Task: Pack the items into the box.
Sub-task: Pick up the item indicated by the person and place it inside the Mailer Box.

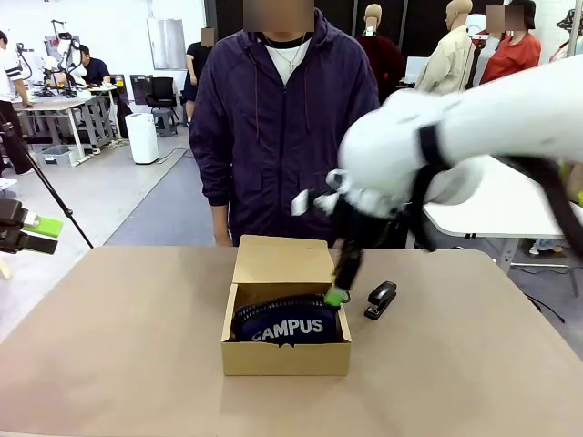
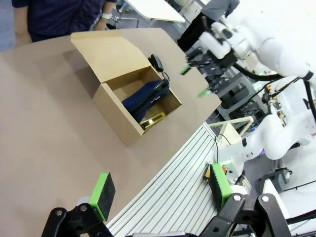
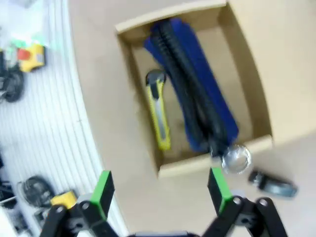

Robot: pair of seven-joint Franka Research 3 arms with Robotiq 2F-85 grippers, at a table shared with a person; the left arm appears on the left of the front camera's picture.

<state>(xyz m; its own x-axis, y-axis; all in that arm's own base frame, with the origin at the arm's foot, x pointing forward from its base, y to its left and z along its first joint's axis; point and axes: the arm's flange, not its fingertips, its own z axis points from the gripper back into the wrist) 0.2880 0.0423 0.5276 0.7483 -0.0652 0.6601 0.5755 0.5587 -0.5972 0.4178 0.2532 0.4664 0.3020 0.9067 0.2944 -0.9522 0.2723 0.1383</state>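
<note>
The brown cardboard box (image 1: 287, 358) stands mid-table with its flap lid (image 1: 284, 259) folded back toward the person. Inside it the navy "CAMPUS" pouch (image 1: 290, 326) leans on edge, and the yellow utility knife (image 3: 159, 116) lies flat beside the pouch (image 3: 195, 89). The black stapler (image 1: 381, 299) sits on the table just right of the box. My right gripper (image 1: 339, 289) hovers open over the box's right rim with nothing between its fingers. Far left, off the table, my left gripper (image 1: 41, 235) is held open and high; its view shows the box (image 2: 111, 106), the knife (image 2: 153, 120) and the stapler (image 2: 157, 61).
A person in a dark purple jacket (image 1: 282, 127) stands at the far edge behind the box. The tan table (image 1: 118, 346) spreads wide on both sides of the box. A ribbed white panel (image 2: 182, 177) runs along the table's near edge.
</note>
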